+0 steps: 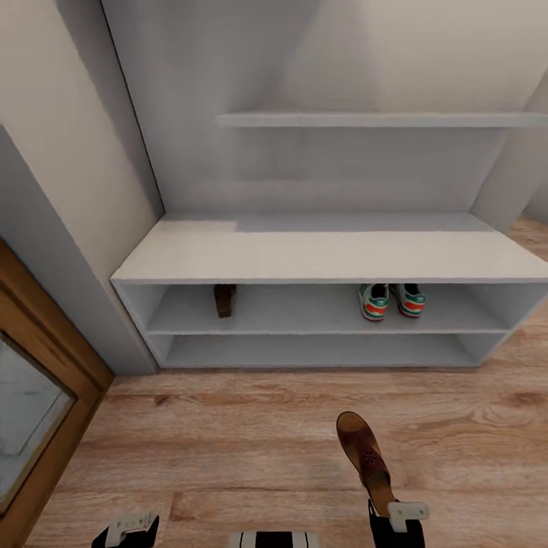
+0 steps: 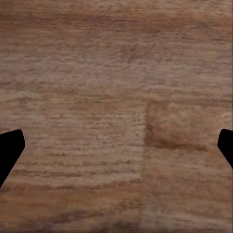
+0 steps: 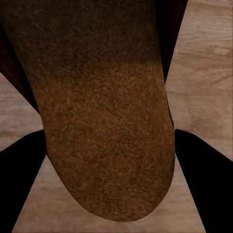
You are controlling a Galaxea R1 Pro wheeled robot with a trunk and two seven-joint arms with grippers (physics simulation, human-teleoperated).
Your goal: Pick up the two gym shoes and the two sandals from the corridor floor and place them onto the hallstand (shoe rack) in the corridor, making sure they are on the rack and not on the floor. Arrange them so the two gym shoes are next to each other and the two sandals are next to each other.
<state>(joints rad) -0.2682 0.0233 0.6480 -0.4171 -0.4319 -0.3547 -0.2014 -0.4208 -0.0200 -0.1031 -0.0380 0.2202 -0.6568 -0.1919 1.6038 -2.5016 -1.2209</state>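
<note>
Held at the bottom right of the head view, one brown sandal juts forward from the right gripper. In the right wrist view its tan, suede-like sole sits between the two dark fingers, which appear closed on its sides. That looks like the last item off the corridor floor.

On the hallstand, the upper open shelf already holds the two gym shoes side by side at right of centre, heels showing red-orange. The other sandal stands at left of centre, well apart from them.

What is left is setting the held sandal beside its mate.

At the bottom left, the left gripper hangs over bare wood-grain planks, its jaws spread wide and empty.
</note>
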